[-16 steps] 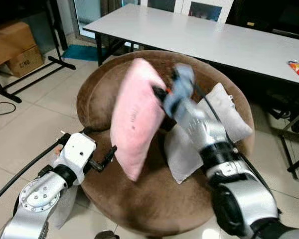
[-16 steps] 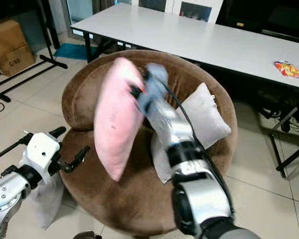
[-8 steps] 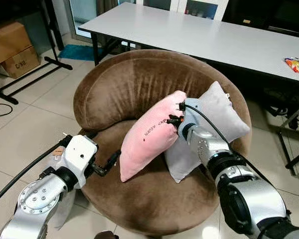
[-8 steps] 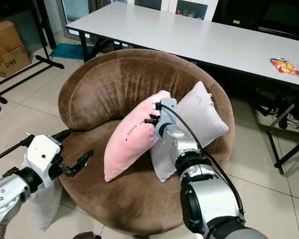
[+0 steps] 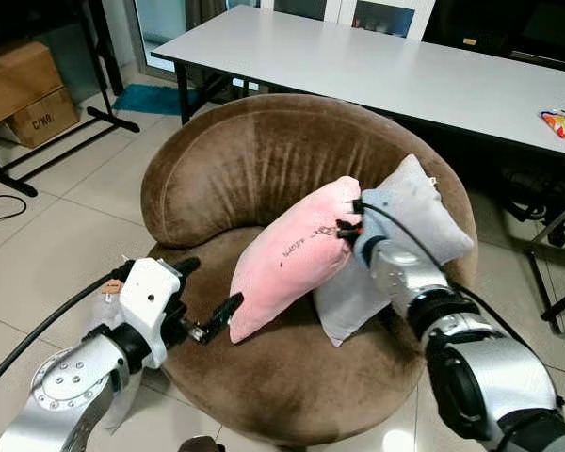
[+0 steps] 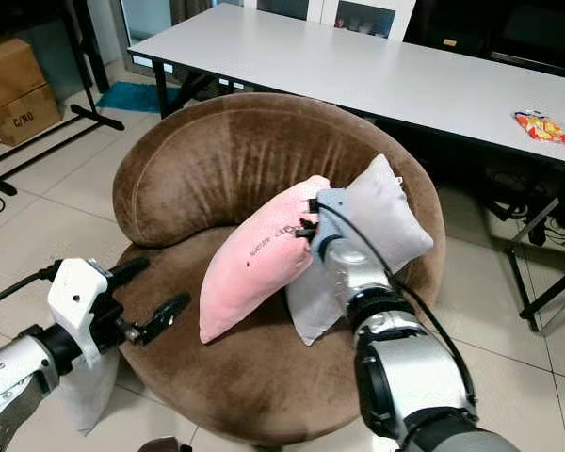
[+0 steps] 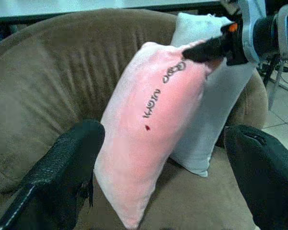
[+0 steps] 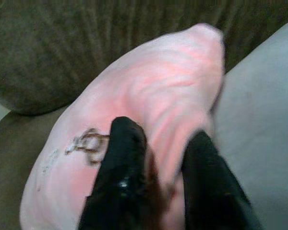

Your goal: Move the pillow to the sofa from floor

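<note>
The pink pillow (image 5: 292, 259) lies tilted on the seat of the round brown sofa (image 5: 235, 169). Its upper end leans against a grey-white pillow (image 5: 405, 217). My right gripper (image 5: 348, 229) is at the pink pillow's top corner. In the right wrist view, its black fingers (image 8: 127, 158) are shut on a fold of the pink fabric (image 8: 153, 96). My left gripper (image 5: 207, 290) hangs open by the seat's front left edge, just short of the pillow's lower end, and its wide-apart fingers (image 7: 62, 167) hold nothing.
A long white table (image 5: 377, 66) stands behind the sofa, with a snack packet (image 5: 563, 124) at its right end. Cardboard boxes (image 5: 24, 85) and black rack legs (image 5: 66, 141) are at the far left. A pale pillow (image 6: 85, 386) lies on the tiled floor under my left arm.
The pink pillow has come down from being held upright to rest on the seat against the grey-white pillow, with my right gripper still on its corner. My left gripper has edged slightly toward the seat.
</note>
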`<state>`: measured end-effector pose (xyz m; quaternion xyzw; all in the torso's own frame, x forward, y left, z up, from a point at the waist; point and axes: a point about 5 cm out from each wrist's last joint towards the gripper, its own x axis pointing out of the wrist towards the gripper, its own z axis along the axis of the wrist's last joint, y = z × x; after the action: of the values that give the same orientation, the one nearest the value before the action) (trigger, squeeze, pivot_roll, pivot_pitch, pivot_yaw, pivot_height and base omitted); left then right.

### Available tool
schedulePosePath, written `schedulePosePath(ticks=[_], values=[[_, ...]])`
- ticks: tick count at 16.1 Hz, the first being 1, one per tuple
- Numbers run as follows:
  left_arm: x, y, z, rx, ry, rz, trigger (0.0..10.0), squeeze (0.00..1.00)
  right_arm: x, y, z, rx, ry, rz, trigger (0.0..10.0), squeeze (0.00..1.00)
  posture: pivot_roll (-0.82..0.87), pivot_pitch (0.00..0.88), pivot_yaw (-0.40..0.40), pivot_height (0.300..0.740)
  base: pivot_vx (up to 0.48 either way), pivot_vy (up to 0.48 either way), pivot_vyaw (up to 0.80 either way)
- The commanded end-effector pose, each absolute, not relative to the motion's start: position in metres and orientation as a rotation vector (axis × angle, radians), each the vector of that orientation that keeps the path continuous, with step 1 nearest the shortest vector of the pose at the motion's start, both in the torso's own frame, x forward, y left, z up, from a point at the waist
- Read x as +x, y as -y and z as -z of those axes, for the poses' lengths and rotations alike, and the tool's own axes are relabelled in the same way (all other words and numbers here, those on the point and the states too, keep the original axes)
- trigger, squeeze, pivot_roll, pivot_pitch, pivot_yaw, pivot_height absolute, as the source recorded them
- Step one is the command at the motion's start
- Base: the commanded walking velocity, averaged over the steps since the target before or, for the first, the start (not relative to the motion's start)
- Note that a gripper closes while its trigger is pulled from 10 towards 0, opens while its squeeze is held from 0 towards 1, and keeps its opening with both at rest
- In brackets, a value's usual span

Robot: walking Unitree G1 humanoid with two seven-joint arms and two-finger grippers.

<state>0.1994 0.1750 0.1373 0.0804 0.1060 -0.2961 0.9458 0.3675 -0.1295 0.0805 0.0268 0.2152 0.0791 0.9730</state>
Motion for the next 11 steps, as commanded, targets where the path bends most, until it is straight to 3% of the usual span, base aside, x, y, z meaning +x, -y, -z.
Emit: schedulePosePath(ticks=[1,2,3,4,7,11], values=[[0.198,-0.172,-0.140,0.160,-0.212,0.627,10.0,0.00,0.372,0.141,-0.090,0.047,-0.375,-0.140,10.0,1.00,0.04,0.000,-0.074,0.740,0.000,0.000,0.00],[0.201,-0.174,-0.142,0.172,-0.186,0.586,10.0,0.00,0.373,0.145,-0.097,0.084,-0.334,-0.148,10.0,1.00,0.03,0.000,-0.075,0.740,0.000,0.000,0.00],[0.205,-0.174,-0.144,0.188,-0.162,0.542,10.0,0.00,0.374,0.152,-0.108,0.054,-0.234,-0.120,10.0,0.13,0.02,0.000,-0.074,0.740,0.000,0.000,0.00],[0.209,-0.174,-0.144,0.207,-0.141,0.500,10.0,0.00,0.371,0.160,-0.116,-0.007,-0.188,-0.102,10.0,0.00,0.02,0.000,-0.074,0.740,0.000,0.000,0.00],[0.217,-0.177,-0.147,0.207,-0.100,0.397,10.0,0.00,0.361,0.164,-0.136,0.003,-0.085,-0.157,10.0,0.00,0.02,0.000,-0.089,0.740,0.000,0.000,0.00],[0.217,-0.184,-0.148,0.207,-0.084,0.265,10.0,0.00,0.301,0.148,-0.156,0.127,-0.019,-0.242,10.0,0.00,0.01,0.000,-0.109,0.740,0.000,0.254,0.00]])
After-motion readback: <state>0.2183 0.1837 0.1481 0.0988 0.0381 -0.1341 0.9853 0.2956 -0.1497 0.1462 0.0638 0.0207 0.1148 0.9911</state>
